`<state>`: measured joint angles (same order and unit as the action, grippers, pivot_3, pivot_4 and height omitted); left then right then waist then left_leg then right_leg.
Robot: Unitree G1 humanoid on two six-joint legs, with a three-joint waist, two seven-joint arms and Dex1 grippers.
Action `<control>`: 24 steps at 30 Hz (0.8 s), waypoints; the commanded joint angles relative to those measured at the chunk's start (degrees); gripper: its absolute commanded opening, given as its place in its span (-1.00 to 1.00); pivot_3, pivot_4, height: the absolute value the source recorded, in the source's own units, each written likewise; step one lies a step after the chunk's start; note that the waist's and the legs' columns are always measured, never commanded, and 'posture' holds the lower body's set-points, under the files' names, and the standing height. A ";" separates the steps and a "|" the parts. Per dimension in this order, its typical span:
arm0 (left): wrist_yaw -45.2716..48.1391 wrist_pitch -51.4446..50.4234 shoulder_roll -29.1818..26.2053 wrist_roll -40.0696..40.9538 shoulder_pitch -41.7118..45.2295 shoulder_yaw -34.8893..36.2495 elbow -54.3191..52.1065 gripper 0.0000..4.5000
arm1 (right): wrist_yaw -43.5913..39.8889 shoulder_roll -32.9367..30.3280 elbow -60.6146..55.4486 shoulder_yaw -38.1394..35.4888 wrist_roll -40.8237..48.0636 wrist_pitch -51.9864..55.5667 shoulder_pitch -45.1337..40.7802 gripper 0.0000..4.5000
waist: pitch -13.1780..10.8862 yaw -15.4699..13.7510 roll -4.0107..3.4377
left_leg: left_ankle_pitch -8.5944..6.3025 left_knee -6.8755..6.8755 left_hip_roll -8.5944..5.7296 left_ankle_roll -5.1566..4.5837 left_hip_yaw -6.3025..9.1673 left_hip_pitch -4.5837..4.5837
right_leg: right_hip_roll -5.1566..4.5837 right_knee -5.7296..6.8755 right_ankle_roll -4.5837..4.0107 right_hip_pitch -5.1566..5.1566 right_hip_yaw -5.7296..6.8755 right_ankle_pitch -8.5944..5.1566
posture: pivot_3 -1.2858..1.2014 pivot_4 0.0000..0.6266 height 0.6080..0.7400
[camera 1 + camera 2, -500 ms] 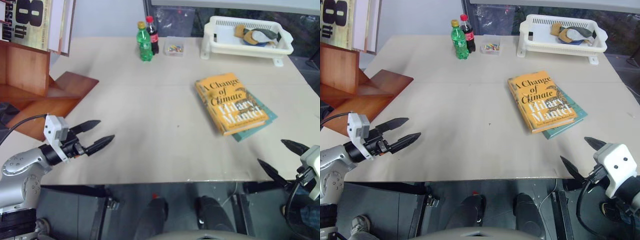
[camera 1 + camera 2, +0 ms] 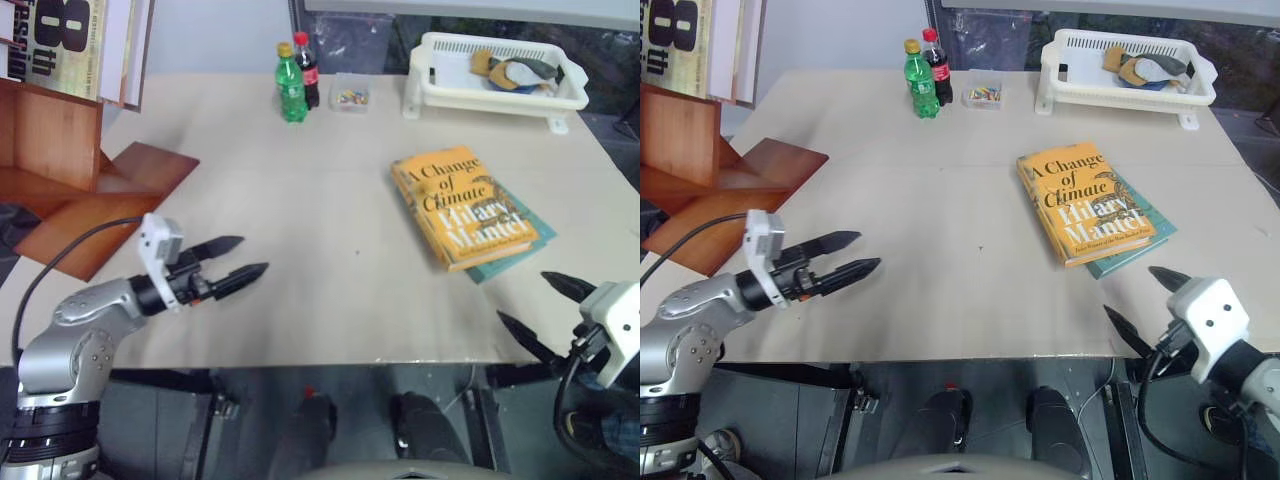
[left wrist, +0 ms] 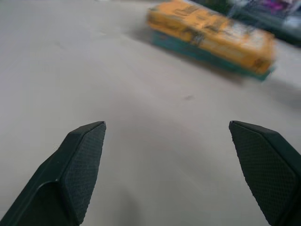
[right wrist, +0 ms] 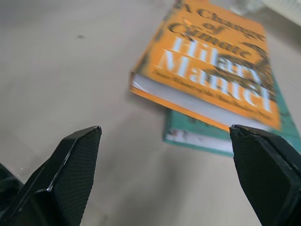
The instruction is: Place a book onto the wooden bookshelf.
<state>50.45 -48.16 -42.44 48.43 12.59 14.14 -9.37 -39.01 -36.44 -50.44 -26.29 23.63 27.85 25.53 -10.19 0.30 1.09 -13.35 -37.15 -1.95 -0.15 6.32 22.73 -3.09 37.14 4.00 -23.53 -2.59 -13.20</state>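
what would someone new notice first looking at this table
The orange-yellow book stands out, lying flat on a thinner teal-green book on the right half of the table. Both grippers are open above the near edge, the left gripper over the table's left side and the right gripper near the books. The reddish-brown wooden bookshelf sits at the table's left edge.

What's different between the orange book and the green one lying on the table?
The orange book lies on top; the teal-green book sits beneath it, showing along its right and near edges. The orange book looks clearly thicker, the teal-green book thinner. The orange book's cover reads "A Change of Climate, Hilary Mantel"; the teal-green book's cover is mostly hidden. Both lie flat on the table, at slightly different slants.
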 commanded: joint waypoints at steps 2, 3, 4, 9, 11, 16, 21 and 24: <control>-13.32 -20.99 10.29 10.55 12.75 -4.13 3.61 0.99 | 0.02 -0.85 -4.34 3.95 0.96 -2.77 -4.27 1.00 | 0.02 -0.34 0.00 | 0.00 -0.17 -0.04 0.00 0.08 0.00 | 0.01 0.04 0.10 0.13 0.10 0.04 | 0.03 -0.52 1.00; -15.28 -22.32 13.16 11.00 14.68 -4.57 4.61 0.99 | 0.67 -0.49 -4.61 4.46 1.66 -2.14 -5.06 1.00 | 0.03 -0.17 0.05 | 0.00 -0.23 -0.08 0.00 0.14 -0.09 | 0.03 0.04 0.12 0.23 0.13 0.05 | 0.03 -0.52 1.00; -18.30 -24.43 16.94 12.50 17.01 -3.94 6.88 0.99 | 1.75 0.04 -4.87 5.21 1.90 -1.43 -5.84 1.00 | 0.04 0.19 0.05 | 0.01 -0.23 -0.09 0.00 0.14 -0.08 | 0.03 0.04 0.13 0.24 0.12 0.07 | 0.03 -0.52 1.00; -33.27 -25.81 35.91 11.84 29.66 0.07 25.13 0.99 | 7.33 2.12 -8.80 9.08 0.16 0.26 -6.08 1.00 | 0.01 -0.12 0.11 | 0.01 -0.22 -0.25 0.01 0.22 -0.06 | 0.00 0.05 -0.11 0.22 0.13 0.21 | 0.03 -0.52 1.00; -36.27 -24.06 39.46 10.79 33.05 1.89 30.90 0.99 | 8.45 1.96 -9.53 9.93 -0.31 -1.10 -4.18 1.00 | 0.02 -0.09 0.10 | 0.01 -0.21 -0.36 0.02 0.23 -0.03 | -0.03 0.04 -0.11 0.21 0.12 0.20 | 0.03 -0.52 1.00; -39.17 -21.04 43.03 8.02 37.86 3.58 39.35 0.99 | 12.49 1.42 -9.56 10.68 -0.54 -5.45 0.82 1.00 | 0.02 0.39 0.09 | 0.01 -0.16 -0.40 0.02 0.12 -0.02 | -0.04 0.00 -0.11 0.18 0.05 0.20 | 0.03 -0.52 1.00; -39.75 -19.84 44.82 6.38 40.75 5.39 44.83 0.99 | 16.29 0.69 -9.56 11.57 -1.32 -9.23 5.06 1.00 | 0.02 0.16 0.10 | 0.01 -0.15 -0.43 0.02 0.14 -0.02 | -0.04 0.00 -0.09 0.18 0.05 0.20 | 0.03 -0.52 1.00; -39.15 -18.25 46.56 5.17 42.66 5.86 47.95 0.99 | 18.33 0.45 -9.56 12.76 -1.94 -10.45 6.28 1.00 | 0.02 0.09 0.10 | 0.01 -0.16 -0.44 0.02 0.14 -0.01 | -0.06 0.00 -0.09 0.18 0.05 0.19 | 0.03 -0.52 1.00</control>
<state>10.59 -67.52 2.91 53.63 53.22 19.86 37.74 -22.22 -35.63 -57.93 -13.77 21.91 19.38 31.51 -10.17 0.39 1.19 -13.33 -37.30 -2.40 -0.13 6.46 22.72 -3.15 37.13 3.92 -23.35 -2.54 -13.01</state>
